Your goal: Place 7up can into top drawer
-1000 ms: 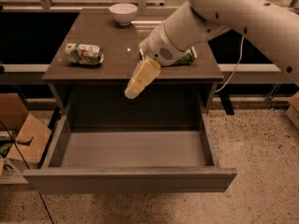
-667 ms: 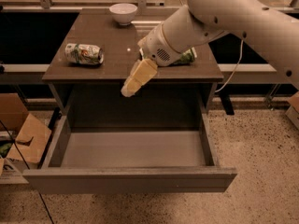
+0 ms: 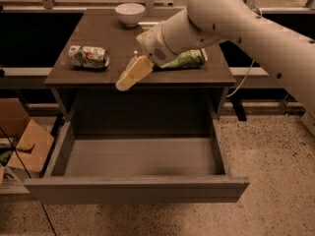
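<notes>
**Q:** Fig. 1: where do the gripper and the 7up can stand?

**A:** The gripper (image 3: 125, 81) hangs at the front edge of the worktop (image 3: 103, 33), angled down and to the left, above the pulled-out top drawer (image 3: 138, 188). Whether it is open or closed cannot be told. It has hold of nothing. The 7up can (image 3: 88, 56) lies on its side at the left of the worktop, apart from the gripper and not yet in the drawer.

**Q:** Likely failure modes?

**A:** (a) A can on its side rolls readily, so a nudge before the grasp closes could send it off the left or front edge. (b) The dented wall gives poor purchase, so the can may slip during transfer. (c) The arm passes over the green snack bag (image 3: 182, 60), and a low leftward sweep could drag it along
</notes>
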You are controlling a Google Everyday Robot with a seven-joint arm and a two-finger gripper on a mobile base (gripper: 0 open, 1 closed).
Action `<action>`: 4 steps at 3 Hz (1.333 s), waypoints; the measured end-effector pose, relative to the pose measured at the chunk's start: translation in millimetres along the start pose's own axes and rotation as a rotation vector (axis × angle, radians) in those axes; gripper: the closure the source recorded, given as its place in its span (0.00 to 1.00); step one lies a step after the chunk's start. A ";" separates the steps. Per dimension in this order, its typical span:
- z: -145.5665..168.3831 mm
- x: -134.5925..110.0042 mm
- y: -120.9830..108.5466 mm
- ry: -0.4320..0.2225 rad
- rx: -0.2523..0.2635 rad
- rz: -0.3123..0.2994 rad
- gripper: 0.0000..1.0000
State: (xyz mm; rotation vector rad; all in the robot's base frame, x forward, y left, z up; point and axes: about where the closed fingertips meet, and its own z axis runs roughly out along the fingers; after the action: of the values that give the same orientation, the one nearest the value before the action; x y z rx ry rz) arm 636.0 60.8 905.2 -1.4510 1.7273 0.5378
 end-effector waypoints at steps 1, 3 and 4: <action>19.4 -5.8 -19.7 -0.035 -0.001 0.009 0.00; 36.7 -6.4 -27.6 -0.037 -0.024 0.038 0.00; 61.2 -15.9 -32.5 -0.081 -0.026 0.028 0.00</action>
State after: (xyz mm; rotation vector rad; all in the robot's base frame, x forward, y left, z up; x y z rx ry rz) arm 685.8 108.1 887.1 -1.4054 1.6845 0.6278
